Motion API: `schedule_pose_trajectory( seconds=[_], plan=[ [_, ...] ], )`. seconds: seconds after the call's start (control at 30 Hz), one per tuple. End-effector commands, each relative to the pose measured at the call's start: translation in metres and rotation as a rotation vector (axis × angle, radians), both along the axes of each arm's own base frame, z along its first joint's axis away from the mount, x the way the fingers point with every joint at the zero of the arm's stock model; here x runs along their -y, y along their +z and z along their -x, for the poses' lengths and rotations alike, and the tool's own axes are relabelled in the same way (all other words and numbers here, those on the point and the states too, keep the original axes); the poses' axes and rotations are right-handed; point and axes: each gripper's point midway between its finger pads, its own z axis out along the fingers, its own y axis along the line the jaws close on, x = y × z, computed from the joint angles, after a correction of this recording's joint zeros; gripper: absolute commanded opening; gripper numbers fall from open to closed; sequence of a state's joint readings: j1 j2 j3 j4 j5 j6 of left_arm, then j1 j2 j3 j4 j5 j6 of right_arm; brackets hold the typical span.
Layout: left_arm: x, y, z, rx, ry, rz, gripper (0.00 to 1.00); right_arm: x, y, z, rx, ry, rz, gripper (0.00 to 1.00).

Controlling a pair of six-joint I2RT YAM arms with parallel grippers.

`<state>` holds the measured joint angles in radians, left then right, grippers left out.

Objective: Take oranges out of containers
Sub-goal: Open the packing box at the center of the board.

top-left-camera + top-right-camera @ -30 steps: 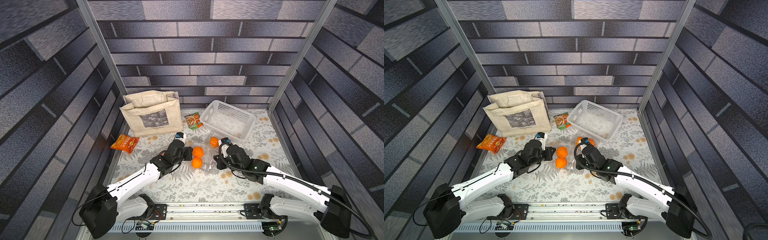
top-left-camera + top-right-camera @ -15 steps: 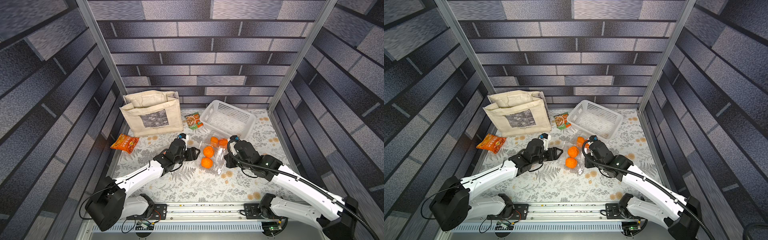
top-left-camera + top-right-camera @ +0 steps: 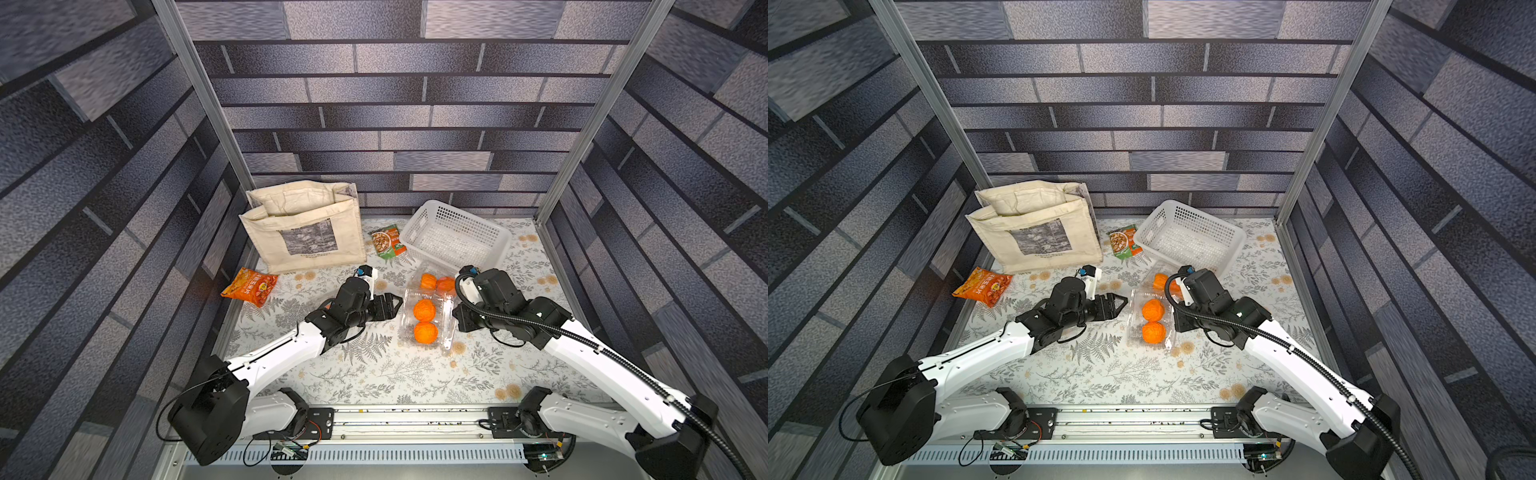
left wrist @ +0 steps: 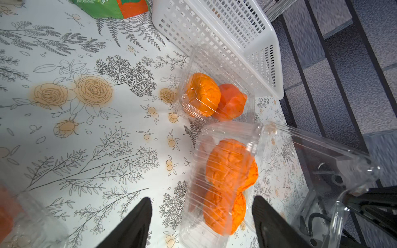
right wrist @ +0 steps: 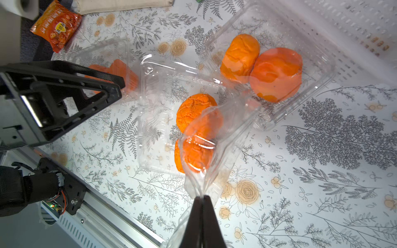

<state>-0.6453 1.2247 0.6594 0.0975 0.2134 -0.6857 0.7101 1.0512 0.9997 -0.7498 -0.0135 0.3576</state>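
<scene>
A clear container (image 3: 447, 316) lies mid-table with two oranges (image 3: 424, 310) (image 3: 426, 333) in it. My right gripper (image 5: 202, 196) is shut on its thin clear lid (image 5: 214, 133), which is lifted on the right side. My left gripper (image 3: 395, 307) is open just left of this box; in the left wrist view its fingers (image 4: 141, 216) stand either side of the box's near end without touching. A second container (image 5: 305, 94), closed, holds two oranges (image 5: 240, 58) beside the basket. A third container (image 5: 101, 53) with oranges shows behind the left gripper.
A white perforated basket (image 3: 496, 255) stands at the back right, and a beige tote bag (image 3: 303, 237) at the back left. An orange snack packet (image 3: 249, 286) lies at the left edge, and a green one (image 3: 388, 243) between bag and basket. A metal rail (image 3: 415, 424) runs along the front.
My left gripper has opened and let go of the container. The right gripper has pulled the box to the right by its lid, which now stands raised.
</scene>
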Motion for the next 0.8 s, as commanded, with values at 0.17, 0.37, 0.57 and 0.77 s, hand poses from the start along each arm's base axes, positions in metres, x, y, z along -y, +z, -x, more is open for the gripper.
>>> schedule_pose_trajectory(
  seconds=[0.17,0.37,0.57,0.77],
  plan=[
    [-0.001,0.011,0.003,0.051,-0.021,0.030,0.80,-0.022,0.005,0.011,-0.083,0.142,-0.085,0.00],
    [0.001,0.022,0.009,0.107,-0.051,0.079,0.93,-0.027,0.002,0.010,-0.158,0.176,-0.182,0.00],
    [0.000,0.027,0.012,0.141,-0.058,0.087,0.95,-0.016,0.003,0.008,-0.157,0.154,-0.175,0.00],
    [-0.002,0.019,0.013,0.131,-0.064,0.058,1.00,-0.010,-0.011,0.006,-0.192,0.120,-0.126,0.21]
  ],
)
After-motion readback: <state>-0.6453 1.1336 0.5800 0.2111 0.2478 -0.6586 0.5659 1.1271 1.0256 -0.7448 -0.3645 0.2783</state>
